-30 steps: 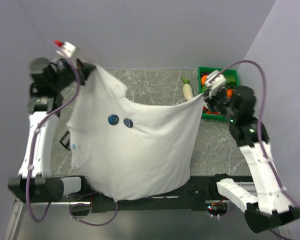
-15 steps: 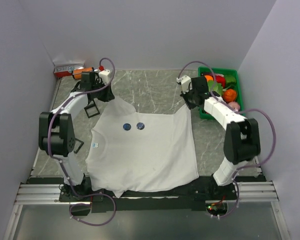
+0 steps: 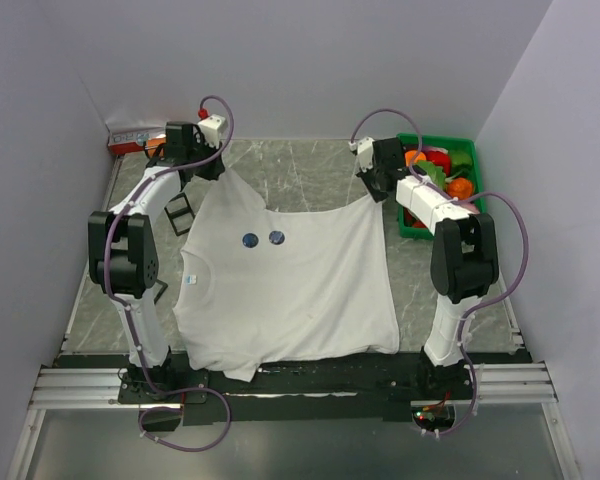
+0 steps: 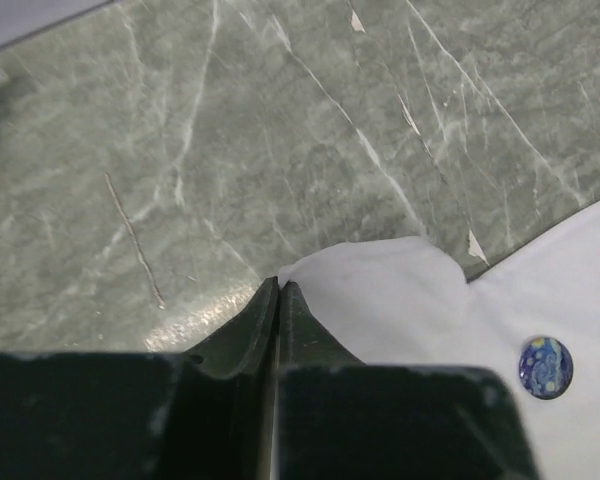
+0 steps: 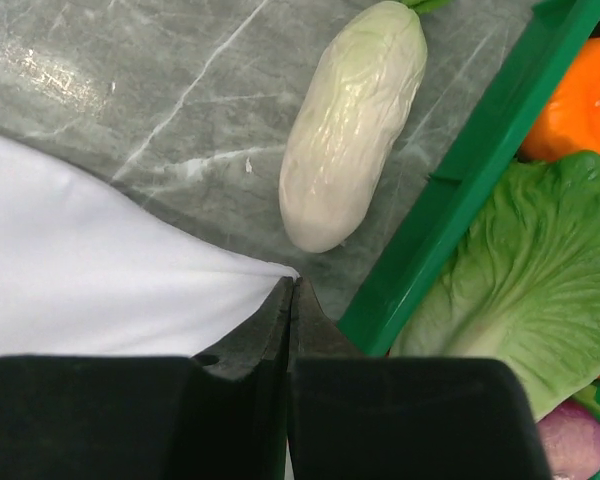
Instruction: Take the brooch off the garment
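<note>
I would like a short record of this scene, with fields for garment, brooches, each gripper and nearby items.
Garment: white T-shirt spread on the table
Brooches: left brooch and right brooch, side by side on the shirt, untouched
Left gripper: shut on the far left shirt corner
Right gripper: shut on the far right shirt corner
Nearby: white vegetable beside green bin

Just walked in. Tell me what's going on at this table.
Both arms have a white T-shirt spread out on the table. The left pincer is shut on its far left corner, the right pincer on its far right corner. A small dark-blue brooch and a second disc like it sit side by side on the cloth, neither taken off yet.
</note>
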You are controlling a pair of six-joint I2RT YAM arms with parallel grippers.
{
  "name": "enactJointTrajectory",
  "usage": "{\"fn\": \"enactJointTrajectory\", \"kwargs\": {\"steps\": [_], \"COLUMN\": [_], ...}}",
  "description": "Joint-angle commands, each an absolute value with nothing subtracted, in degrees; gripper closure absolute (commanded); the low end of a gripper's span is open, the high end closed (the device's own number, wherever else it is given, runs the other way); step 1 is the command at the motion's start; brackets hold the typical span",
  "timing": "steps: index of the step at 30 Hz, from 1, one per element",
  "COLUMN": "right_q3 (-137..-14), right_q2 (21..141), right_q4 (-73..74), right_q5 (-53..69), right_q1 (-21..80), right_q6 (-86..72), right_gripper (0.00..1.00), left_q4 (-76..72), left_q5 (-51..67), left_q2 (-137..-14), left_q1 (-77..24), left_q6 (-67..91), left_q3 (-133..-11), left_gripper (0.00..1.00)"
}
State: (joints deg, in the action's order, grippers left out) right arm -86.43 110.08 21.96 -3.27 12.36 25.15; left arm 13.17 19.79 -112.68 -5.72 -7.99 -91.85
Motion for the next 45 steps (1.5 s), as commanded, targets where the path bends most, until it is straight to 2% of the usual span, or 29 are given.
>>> {"fn": "enactJointTrajectory", "kwargs": {"steps": [1,3,4,7,11,14,20,23,27,33,37,40,45], "right_q3": [-90.0,-91.14,-91.49,-89.83,-86.05,-83.41,-75.6,-71.81,-73.47,-86.2,-98.49,-102.99,-105.03], "right_q2": [110.13,109.52,108.99,104.34,98.18,95.45,92.73,91.49,94.74,108.26,118.71,122.59,124.63], "right_q4": [22.93,25.13,25.92,26.37,25.75,26.1,25.4,23.82,22.7,21.62,22.59,23.03,23.82], "right_q5": [-3.78,-3.26,-2.9,0.86,8.69,14.3,15.82,16.87,20.04,18.03,12.05,9.67,8.7], "right_q1": [12.3,12.3,12.22,12.13,12.74,14.58,19.59,24.24,29.08,32.95,35.15,36.38,38.58], "right_q6": [24.96,25.05,24.87,24.7,25.84,29.52,33.48,34.62,36.65,33.32,29.19,26.21,22.15], "right_gripper": [0.97,0.83,0.73,0.54,0.43,0.42,0.43,0.41,0.39,0.39,0.37,0.36,0.31], "left_q4": [12.39,13.97,14.67,18.8,22.76,24.52,29.7,31.81,34.18,39.81,35.78,33.58,30.24], "left_q5": [17.32,16.35,16.52,18.89,21.35,19.17,15.74,17.57,28.09,40.07,37.19,31.92,29.45], "left_q2": [-112.5,-110.84,-109.79,-105.22,-97.59,-92.66,-83.08,-79.46,-79.27,-87.0,-86.57,-86.57,-85.08], "left_q1": [-5.98,-5.98,-5.98,-6.06,-6.24,-5.98,-3.69,-3.6,-3.25,-2.81,-2.55,-2.37,-0.18], "left_q6": [-8.88,-8.61,-8.53,-8.09,-8.26,-10.81,-15.55,-16.26,-13.98,-9.32,-6.86,-4.4,2.8], "left_q3": [-94.92,-95.53,-95.62,-96.33,-93.09,-85.36,-70.85,-66.71,-64.87,-66.62,-64.69,-64.6,-63.72], "left_gripper": [0.75,0.65,0.57,0.45,0.39,0.39,0.42,0.42,0.45,0.48,0.47,0.46,0.46]}}
